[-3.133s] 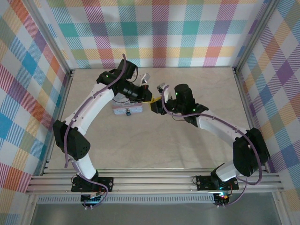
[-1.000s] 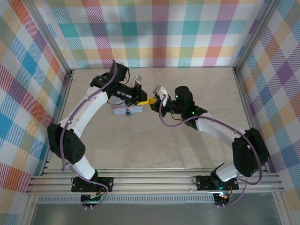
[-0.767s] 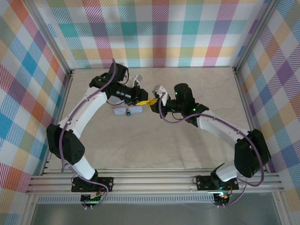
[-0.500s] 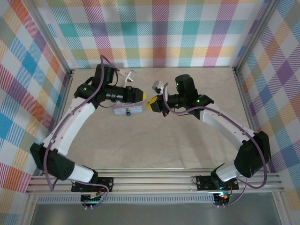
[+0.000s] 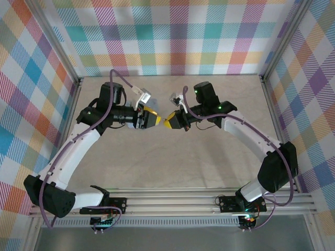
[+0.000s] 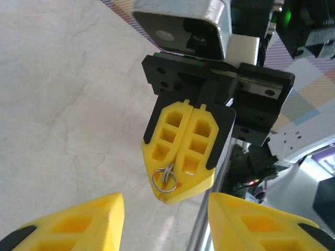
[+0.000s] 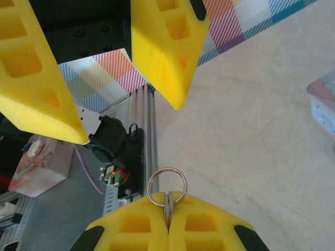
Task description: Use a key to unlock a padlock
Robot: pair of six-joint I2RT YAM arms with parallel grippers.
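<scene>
The two arms meet nose to nose above the middle of the table (image 5: 209, 157). The left gripper (image 5: 152, 119) is spread wide, its yellow fingers apart with nothing between them. The right gripper (image 5: 168, 122) is pressed closed on the key (image 7: 167, 203), of which just a thin metal edge shows at the seam of the fingers, with its ring (image 7: 166, 169) sticking out past the tips. A corner of the pale blue tin (image 7: 323, 102) sits on the table off to one side. The padlock is too small or too hidden to place. This looks like a handover or a re-grip, and the risk lies in how little of the key is exposed. If the left gripper closes on the loose ring alone, the key may swing or slip free and drop to the table. If it comes in too far, the fingers of both arms could knock together. With the blade buried in the grip, it could not go into a lock as held.
</scene>
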